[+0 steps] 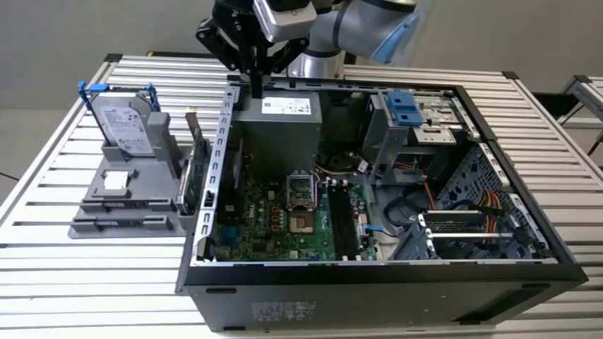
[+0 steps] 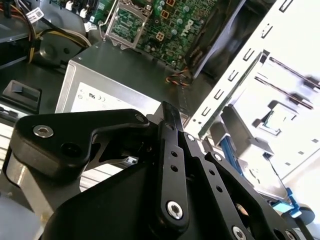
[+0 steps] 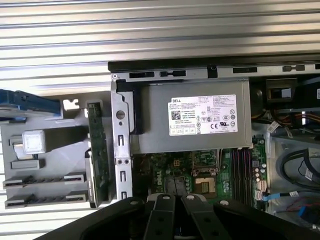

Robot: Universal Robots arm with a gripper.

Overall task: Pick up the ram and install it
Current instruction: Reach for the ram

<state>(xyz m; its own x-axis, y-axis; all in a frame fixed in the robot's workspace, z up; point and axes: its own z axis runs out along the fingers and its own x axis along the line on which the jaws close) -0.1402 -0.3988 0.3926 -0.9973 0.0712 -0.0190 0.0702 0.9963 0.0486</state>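
Slatted metal table (image 1: 56, 282) runs across the whole exterior view, and an open computer case (image 1: 377, 300) lies on it, taking up the middle and the exterior view's right. The grey and blue arm (image 1: 368, 28) comes down from the upper middle of the frame. Inside the case, a grey power supply (image 1: 282, 116) sits toward the upper left, with the green motherboard (image 1: 273, 219) below it.

On the exterior view's left, just beside the case, stands a grey holder (image 1: 123, 226). It carries a silver hard drive (image 1: 127, 123) with blue clips, tilted back, and a green expansion card (image 1: 193, 180) on edge next to the case wall.

The black gripper (image 1: 254, 92) points straight down over the upper left corner of the power supply, near the case rim. Its fingers (image 2: 170, 150) are pressed together in both wrist views, and I can make out no board pinched between them. Where the ram lies, and which way its long axis runs, I cannot tell.
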